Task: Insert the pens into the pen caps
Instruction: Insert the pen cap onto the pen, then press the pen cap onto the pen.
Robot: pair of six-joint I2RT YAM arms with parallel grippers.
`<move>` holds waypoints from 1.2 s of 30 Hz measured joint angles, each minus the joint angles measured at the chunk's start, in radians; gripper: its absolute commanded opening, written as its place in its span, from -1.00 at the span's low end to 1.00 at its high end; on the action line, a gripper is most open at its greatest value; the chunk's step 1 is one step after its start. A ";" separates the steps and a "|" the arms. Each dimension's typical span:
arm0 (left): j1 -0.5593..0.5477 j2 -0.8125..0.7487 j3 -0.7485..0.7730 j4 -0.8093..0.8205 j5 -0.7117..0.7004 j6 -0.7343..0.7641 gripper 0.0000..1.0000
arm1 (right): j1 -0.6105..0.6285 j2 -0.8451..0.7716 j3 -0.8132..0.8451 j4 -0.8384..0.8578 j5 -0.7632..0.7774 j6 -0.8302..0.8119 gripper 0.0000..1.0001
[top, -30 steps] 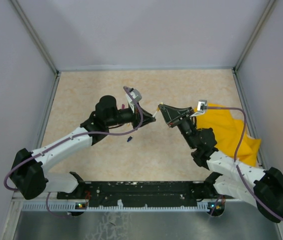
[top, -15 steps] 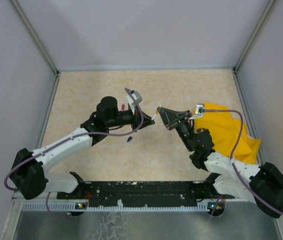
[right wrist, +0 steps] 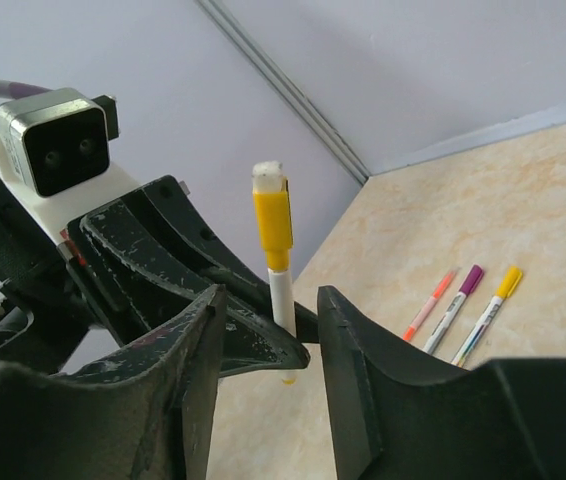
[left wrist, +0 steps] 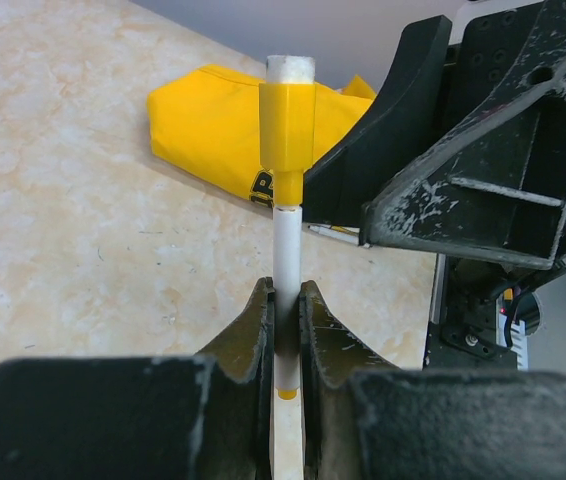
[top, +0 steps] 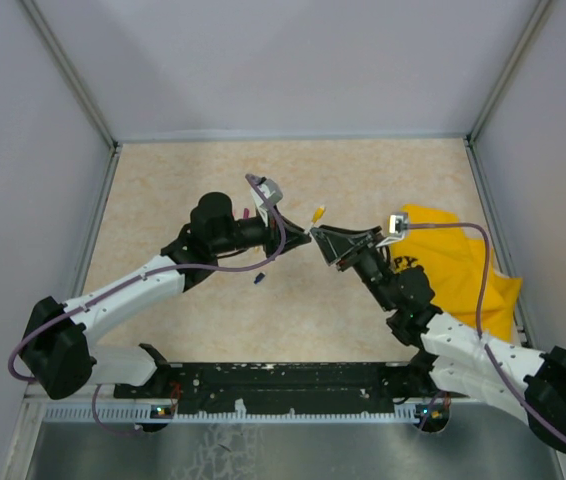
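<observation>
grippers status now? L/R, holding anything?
Left gripper: closed on the white pen, yellow cap fitted on it.
Right gripper: open, holding nothing.

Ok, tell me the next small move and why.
Probably back the right claw off: its jaws stand open either side of the pen, the yellow cap sits on it, and the left claw alone grips it.

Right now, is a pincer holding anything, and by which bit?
The left pincer grips the white pen low on its barrel, below the yellow cap. The right pincer is open and holds nothing.
</observation>
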 measured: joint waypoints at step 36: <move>0.000 0.000 0.000 0.004 0.000 0.000 -1.00 | -0.158 0.050 0.447 -0.693 -0.162 -0.036 -0.36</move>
